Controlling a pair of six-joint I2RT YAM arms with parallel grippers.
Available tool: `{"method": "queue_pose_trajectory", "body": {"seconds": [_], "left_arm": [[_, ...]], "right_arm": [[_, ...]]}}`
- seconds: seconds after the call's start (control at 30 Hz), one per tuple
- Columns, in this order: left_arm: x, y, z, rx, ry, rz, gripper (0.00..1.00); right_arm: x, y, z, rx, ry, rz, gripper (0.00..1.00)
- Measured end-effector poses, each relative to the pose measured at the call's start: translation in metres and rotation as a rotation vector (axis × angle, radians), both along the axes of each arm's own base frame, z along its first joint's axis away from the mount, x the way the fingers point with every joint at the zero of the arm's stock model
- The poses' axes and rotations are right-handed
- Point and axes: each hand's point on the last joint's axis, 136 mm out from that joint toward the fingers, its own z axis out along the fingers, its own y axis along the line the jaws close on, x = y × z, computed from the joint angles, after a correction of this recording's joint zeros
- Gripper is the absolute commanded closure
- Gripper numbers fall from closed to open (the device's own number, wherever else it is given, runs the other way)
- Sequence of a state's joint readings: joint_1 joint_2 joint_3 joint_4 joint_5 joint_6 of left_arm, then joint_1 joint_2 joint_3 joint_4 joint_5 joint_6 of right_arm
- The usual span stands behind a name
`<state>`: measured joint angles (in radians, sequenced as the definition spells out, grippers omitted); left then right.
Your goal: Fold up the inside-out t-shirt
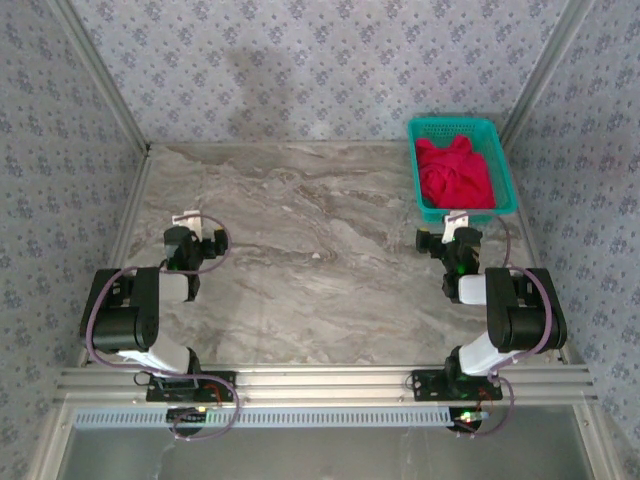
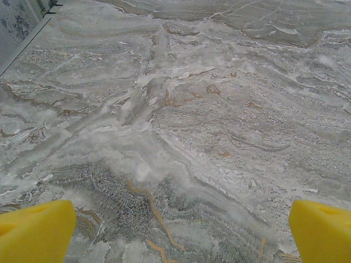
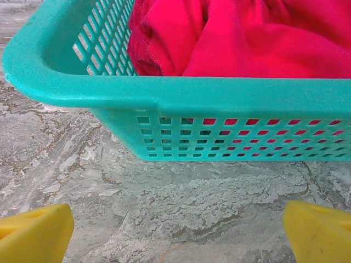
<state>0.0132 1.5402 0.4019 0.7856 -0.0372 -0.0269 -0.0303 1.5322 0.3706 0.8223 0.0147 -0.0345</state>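
The right tool (image 3: 175, 234), jaws wide and empty, sits low over the table (image 3: 181, 203) just in front of the teal basket (image 3: 164, 96); the left tool (image 2: 175, 235), equally wide and empty, hangs over bare marble well apart. The red t-shirt (image 3: 247, 38) lies bunched inside the basket. A low reach could strike the rim and shove the basket; cloth snagged on the mesh might drag it along.

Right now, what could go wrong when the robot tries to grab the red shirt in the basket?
1. The open right gripper sits low, facing the near wall of the teal basket. If it moves forward, it might shove the basket instead of reaching in.
2. The red t-shirt lies bunched up inside, so one pinch might grab several layers and lift a tangled lump, maybe dragging the basket along.
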Motion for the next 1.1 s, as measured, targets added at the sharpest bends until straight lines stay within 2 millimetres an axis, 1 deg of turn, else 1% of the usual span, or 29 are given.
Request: {"method": "queue_pose_trajectory", "body": {"seconds": [0.3,0.37,0.47,0.5,0.53,0.57,0.6,0.67,0.7,0.73,0.77,0.8,0.83,0.9,0.93,1.0,1.03,1.1], "left_arm": [[0.0,0.0,0.0,0.001,0.0,0.0,0.0],[0.0,-0.002,0.001,0.011,-0.003,-0.007,0.0],[-0.006,-0.01,0.012,0.043,-0.005,-0.007,0.0],[-0.01,-0.014,0.02,0.044,0.009,0.001,0.0],[-0.012,-0.016,0.033,0.033,0.021,0.013,0.0],[-0.012,-0.019,0.052,0.016,0.017,0.023,0.0],[-0.011,-0.02,0.078,-0.007,-0.013,0.036,0.0],[-0.013,-0.018,0.126,-0.062,-0.115,0.063,0.0],[-0.018,-0.017,0.142,-0.089,-0.158,0.074,0.0],[-0.024,-0.017,0.151,-0.112,-0.184,0.081,0.0],[-0.029,-0.016,0.153,-0.132,-0.194,0.091,0.0],[-0.034,-0.013,0.149,-0.149,-0.19,0.11,0.0],[-0.039,-0.009,0.139,-0.169,-0.174,0.144,0.0],[-0.05,0.003,0.112,-0.192,-0.11,0.232,0.0],[-0.057,0.011,0.096,-0.199,-0.067,0.283,0.0],[-0.068,0.023,0.076,-0.206,-0.013,0.358,0.0],[-0.072,0.029,0.07,-0.214,-0.001,0.389,0.0],[-0.075,0.034,0.066,-0.231,0.001,0.424,0.0]], "right_arm": [[0.0,0.0,0.0,0.0,0.0,0.0,0.0],[0.0,0.0,0.0,0.0,-0.001,0.0,0.0],[-0.001,0.002,0.005,-0.015,-0.015,-0.007,0.0],[-0.004,0.004,0.01,-0.029,-0.016,-0.011,0.0],[-0.009,0.008,0.018,-0.042,-0.015,-0.013,0.0],[-0.012,0.011,0.03,-0.049,-0.018,-0.015,0.0],[-0.015,0.013,0.046,-0.047,-0.029,-0.022,0.0],[-0.014,0.012,0.093,0.005,-0.074,-0.077,0.0],[-0.013,0.005,0.12,0.064,-0.097,-0.142,0.0],[-0.012,-0.003,0.146,0.14,-0.118,-0.217,0.0],[-0.012,-0.009,0.166,0.213,-0.14,-0.269,0.0],[-0.013,-0.015,0.184,0.283,-0.159,-0.308,0.0],[-0.013,-0.022,0.196,0.342,-0.171,-0.334,0.0],[-0.01,-0.033,0.201,0.424,-0.157,-0.384,0.0],[-0.006,-0.035,0.197,0.461,-0.129,-0.406,0.0],[0.009,-0.03,0.183,0.517,-0.057,-0.422,0.0],[0.02,-0.026,0.173,0.544,-0.008,-0.431,0.02],[0.04,-0.02,0.153,0.59,0.079,-0.449,0.08]]}}
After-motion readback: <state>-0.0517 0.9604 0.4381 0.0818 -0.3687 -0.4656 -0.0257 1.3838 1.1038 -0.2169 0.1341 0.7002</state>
